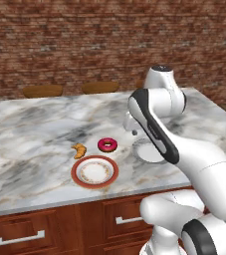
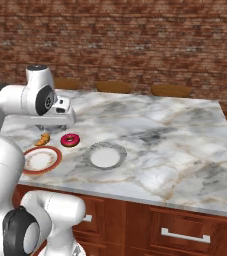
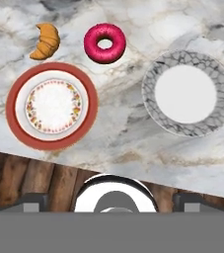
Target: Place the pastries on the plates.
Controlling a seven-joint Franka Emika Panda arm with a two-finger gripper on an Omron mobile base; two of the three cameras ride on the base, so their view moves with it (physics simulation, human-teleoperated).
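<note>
The pink-iced ring donut and the golden croissant lie side by side on the marble counter. Just in front of them is the red-rimmed plate, bare. To its right lies the white plate with a grey rim, bare too, and partly behind my arm in the left base view. My gripper hangs above the counter over this group, open and holding nothing.
The marble counter ends in a front edge just below the plates, with wooden drawers under it. Brown stool backs stand along its far side before a brick wall.
</note>
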